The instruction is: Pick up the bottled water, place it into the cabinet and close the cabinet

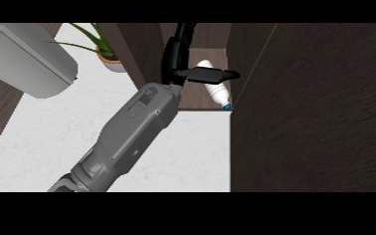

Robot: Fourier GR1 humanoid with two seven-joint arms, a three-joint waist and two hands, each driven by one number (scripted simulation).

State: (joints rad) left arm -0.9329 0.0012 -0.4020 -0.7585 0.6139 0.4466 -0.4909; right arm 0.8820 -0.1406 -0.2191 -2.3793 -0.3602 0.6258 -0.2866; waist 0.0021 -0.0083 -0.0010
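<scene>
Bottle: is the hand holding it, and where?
Looks like no. The bottle lies in the cabinet; the hand is open, its thumb just crossing over it.

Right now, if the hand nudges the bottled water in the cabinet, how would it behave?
The bottled water appears to lie on its side, cap toward the counter, so a nudge from the left hand would probably roll it. Its smooth, rounded body may slip when gripped.

The left robot hand (176,57) is inside the open cabinet (294,104), fingers straight, thumb stretched over the bottled water (217,92), which lies with its blue cap toward the counter (198,149).
</scene>
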